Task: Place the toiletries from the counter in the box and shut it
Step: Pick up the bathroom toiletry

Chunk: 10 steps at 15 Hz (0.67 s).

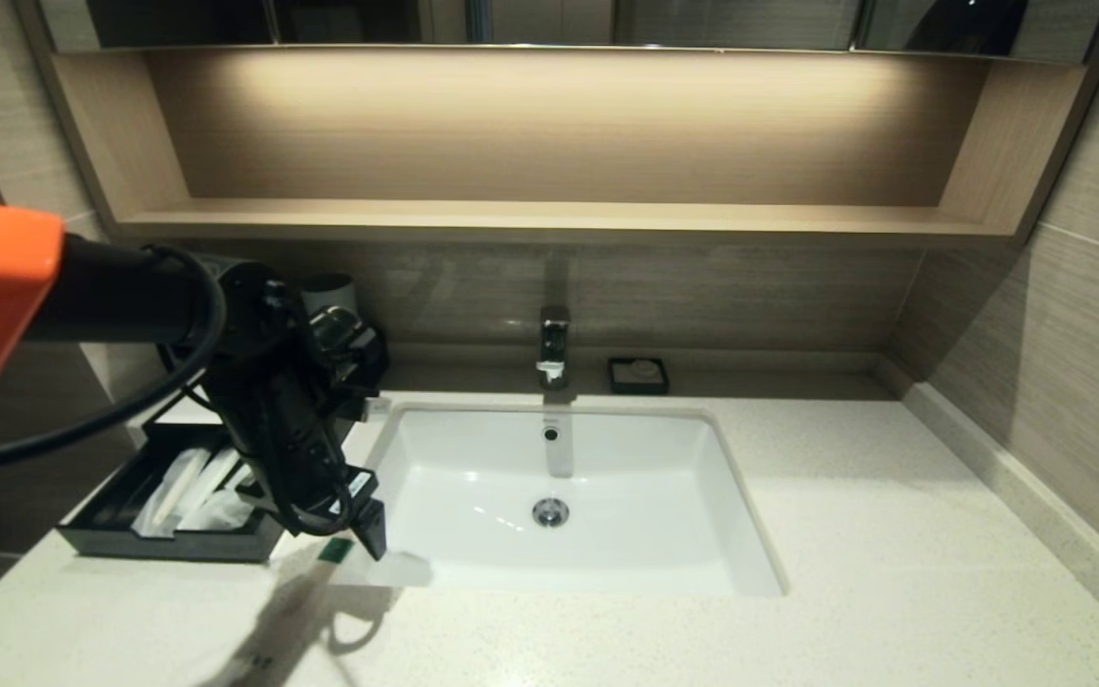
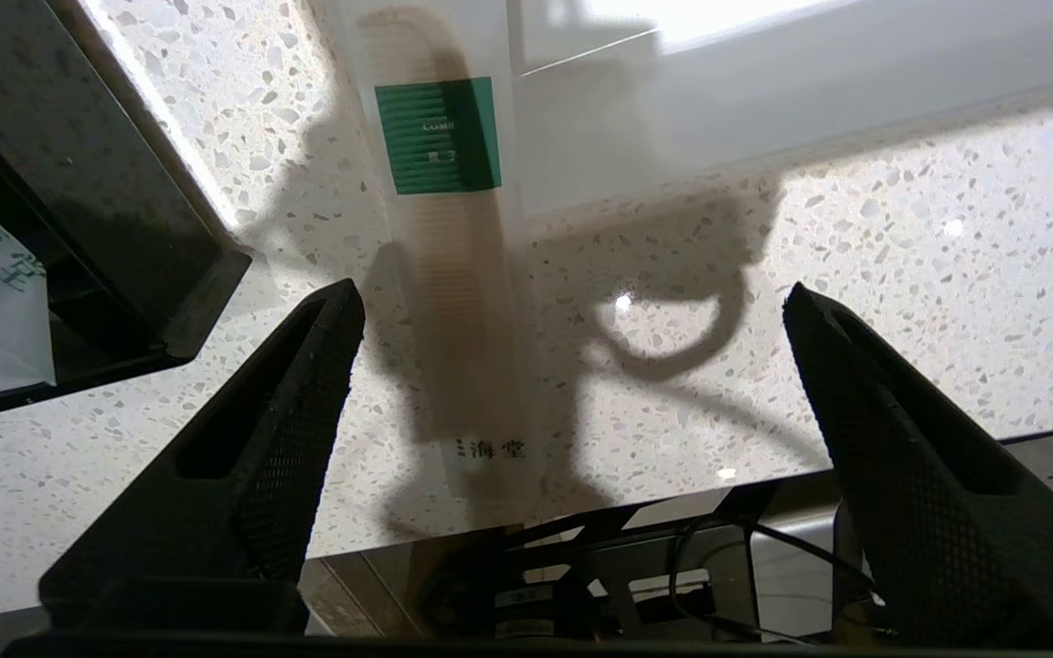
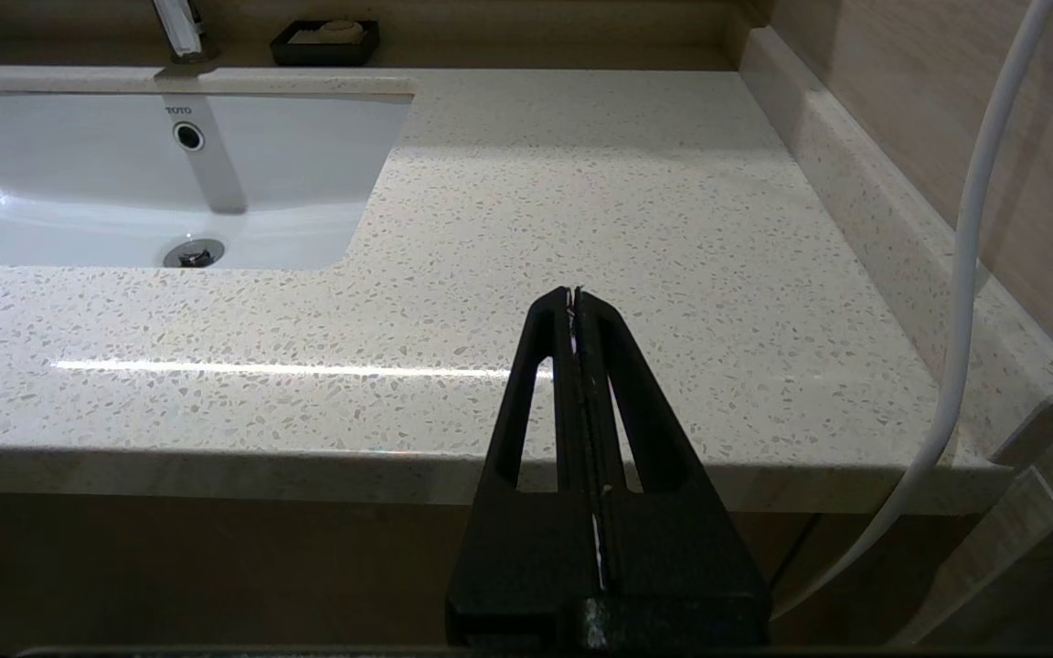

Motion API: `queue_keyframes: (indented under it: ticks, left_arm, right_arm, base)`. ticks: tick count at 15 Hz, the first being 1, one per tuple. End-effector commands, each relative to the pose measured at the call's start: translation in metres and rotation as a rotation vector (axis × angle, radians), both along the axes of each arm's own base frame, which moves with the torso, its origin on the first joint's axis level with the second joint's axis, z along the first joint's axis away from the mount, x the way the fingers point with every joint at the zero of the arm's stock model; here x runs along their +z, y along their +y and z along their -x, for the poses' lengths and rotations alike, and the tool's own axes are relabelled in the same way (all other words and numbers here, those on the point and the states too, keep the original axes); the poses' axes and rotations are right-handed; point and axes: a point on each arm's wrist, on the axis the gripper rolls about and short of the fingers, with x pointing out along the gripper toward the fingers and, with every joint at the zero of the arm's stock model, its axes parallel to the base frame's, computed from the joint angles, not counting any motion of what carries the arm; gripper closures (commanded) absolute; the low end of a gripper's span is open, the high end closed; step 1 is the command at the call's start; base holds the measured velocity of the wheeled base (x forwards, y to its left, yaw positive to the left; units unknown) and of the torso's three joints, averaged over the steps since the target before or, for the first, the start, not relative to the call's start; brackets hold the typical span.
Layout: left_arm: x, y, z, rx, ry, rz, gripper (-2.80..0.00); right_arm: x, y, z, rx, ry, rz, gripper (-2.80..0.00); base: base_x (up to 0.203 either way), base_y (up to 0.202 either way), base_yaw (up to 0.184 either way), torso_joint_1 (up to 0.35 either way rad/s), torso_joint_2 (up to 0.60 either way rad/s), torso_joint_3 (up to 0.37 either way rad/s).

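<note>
**Last wrapped comb waits at the sink's near-left corner**

Speckled cream stone counter (image 1: 893, 534) runs round a white rectangular sink (image 1: 702, 572), with a tan shelf above and a small black soap dish (image 1: 638, 375) by the tap. At the left, the black box (image 1: 168, 546) has its drawer pulled out toward the near side, and at least two wrapped toiletries (image 1: 189, 491) already lie inside.

One item is left: a comb in a translucent wrapper with a green label (image 2: 440, 228), lying on the counter just beside the drawer and partly overhanging the sink's rim. The left gripper (image 2: 572, 302) hovers over it with fingers spread wide, the comb nearer one finger than the other. The right gripper (image 3: 575, 302) is parked near the counter's front edge at the right, fingers pressed together.

The risk, as I judge it, is the thin, flat, slippery wrapper: an off-centre closing could push it into the sink or pinch only loose film.
</note>
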Motion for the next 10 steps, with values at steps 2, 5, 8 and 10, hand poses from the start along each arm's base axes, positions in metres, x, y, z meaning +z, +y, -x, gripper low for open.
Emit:
queue_keyframes:
  ticks: [2,5,8,10]
  left_arm:
    - [-0.01,-0.002,-0.005,0.014,0.022,-0.004,-2.8]
    - [-0.017,-0.003,-0.009,0.014,0.038,-0.005,-2.8]
    - [-0.024,-0.002,-0.015,0.024,0.035,0.0,-2.8]
    - [-0.029,-0.003,-0.019,0.051,0.042,0.002,-2.8]
  right_arm:
    - [0.0,0.0,0.0,0.0,0.001,0.001,0.0]
    - [0.0,0.0,0.0,0.0,-0.001,0.001,0.0]
    - [0.0,0.0,0.0,0.0,0.001,0.001,0.0]
    - [0.0,0.0,0.0,0.0,0.0,0.001,0.0]
  base:
    - [0.0,0.0,0.0,0.0,0.0,0.0]
    - [0.0,0.0,0.0,0.0,0.0,0.0]
    - [0.0,0.0,0.0,0.0,0.0,0.0]
    - [0.0,0.0,0.0,0.0,0.0,0.0]
